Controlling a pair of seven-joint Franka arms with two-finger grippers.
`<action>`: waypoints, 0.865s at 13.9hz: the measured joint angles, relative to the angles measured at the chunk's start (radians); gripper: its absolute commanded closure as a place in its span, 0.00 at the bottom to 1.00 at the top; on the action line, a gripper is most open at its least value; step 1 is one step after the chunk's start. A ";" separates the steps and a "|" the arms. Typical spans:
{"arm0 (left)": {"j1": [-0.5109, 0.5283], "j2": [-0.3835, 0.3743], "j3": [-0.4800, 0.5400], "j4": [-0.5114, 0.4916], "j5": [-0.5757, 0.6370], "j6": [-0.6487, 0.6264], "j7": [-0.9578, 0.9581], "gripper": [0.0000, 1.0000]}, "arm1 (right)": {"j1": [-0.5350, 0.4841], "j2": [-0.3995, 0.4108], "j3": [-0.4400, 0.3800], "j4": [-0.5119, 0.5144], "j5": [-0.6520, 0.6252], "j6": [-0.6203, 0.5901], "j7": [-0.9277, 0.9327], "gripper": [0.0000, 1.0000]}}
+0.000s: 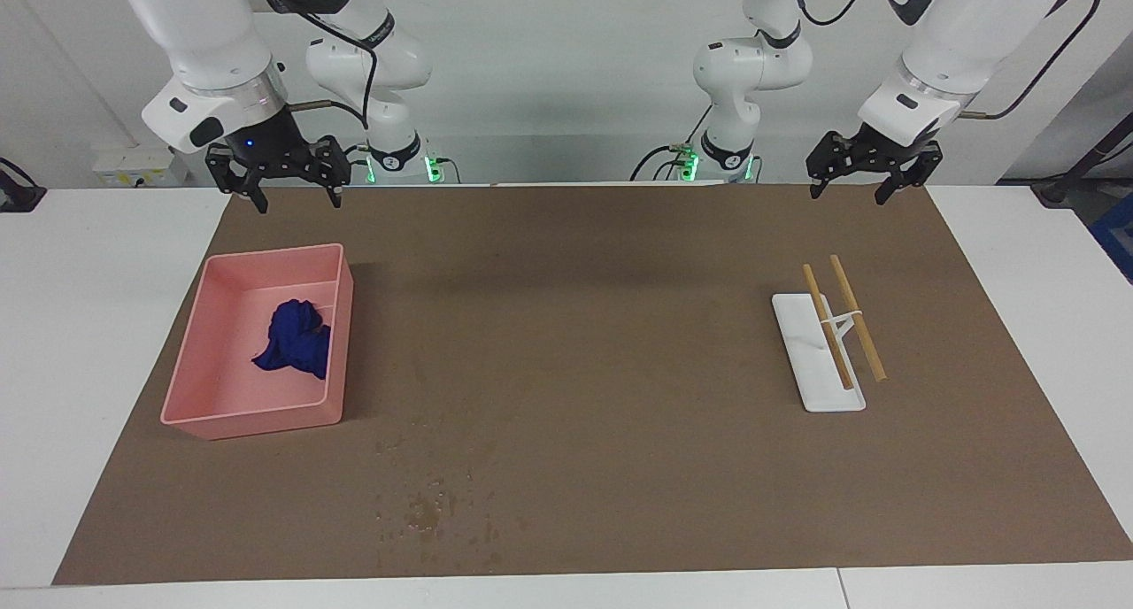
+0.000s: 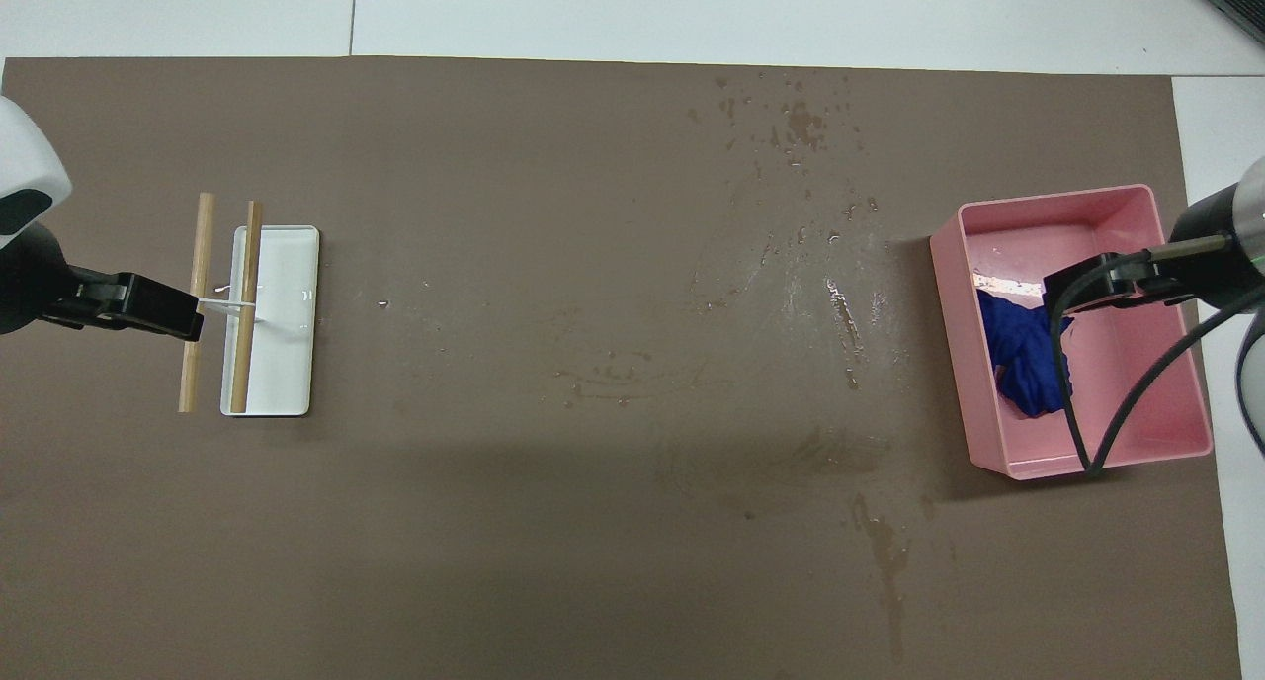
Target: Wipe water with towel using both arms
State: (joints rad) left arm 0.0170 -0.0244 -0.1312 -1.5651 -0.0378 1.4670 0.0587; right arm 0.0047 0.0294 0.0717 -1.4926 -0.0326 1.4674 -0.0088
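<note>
A crumpled dark blue towel [image 1: 294,348] lies in a pink bin [image 1: 265,255] at the right arm's end of the brown mat. Water [image 1: 429,507] shows as droplets and wet streaks [image 2: 840,304] on the mat, farther from the robots than the bin and toward the middle. My right gripper [image 1: 298,204] hangs open and empty above the bin. Over the mat at the left arm's end, my left gripper [image 1: 848,196] is also open and holds nothing.
A white stand [image 1: 819,388] carrying two wooden sticks [image 1: 857,317] sits on the mat [image 1: 575,326] at the left arm's end, under the left gripper in the overhead view. White table surrounds the mat.
</note>
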 measured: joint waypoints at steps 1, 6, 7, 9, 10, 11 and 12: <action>0.000 0.000 0.000 0.000 0.000 0.000 0.000 0.00 | -0.005 0.000 -0.001 -0.001 0.000 0.002 0.001 0.00; 0.000 0.000 0.000 0.000 0.000 0.000 0.000 0.00 | -0.016 0.000 -0.003 -0.002 0.000 0.004 0.002 0.00; 0.000 0.000 0.000 0.000 0.000 0.000 0.000 0.00 | -0.016 0.000 -0.003 -0.003 0.000 0.004 0.002 0.00; 0.000 0.000 0.000 0.000 0.000 0.000 0.000 0.00 | -0.016 0.000 -0.003 -0.004 0.004 0.004 0.002 0.00; 0.000 0.000 0.000 0.000 0.000 0.000 0.000 0.00 | -0.016 0.001 -0.003 -0.005 0.009 0.004 0.003 0.00; 0.000 0.000 0.000 0.000 0.000 0.000 0.000 0.00 | -0.018 0.003 -0.003 -0.005 0.010 0.005 0.005 0.00; 0.000 0.000 0.000 0.000 0.000 0.000 0.000 0.00 | -0.026 0.005 -0.003 -0.005 0.010 0.009 0.006 0.00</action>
State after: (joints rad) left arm 0.0170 -0.0244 -0.1312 -1.5651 -0.0378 1.4670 0.0587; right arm -0.0216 0.0341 0.0687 -1.4980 -0.0224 1.4764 -0.0024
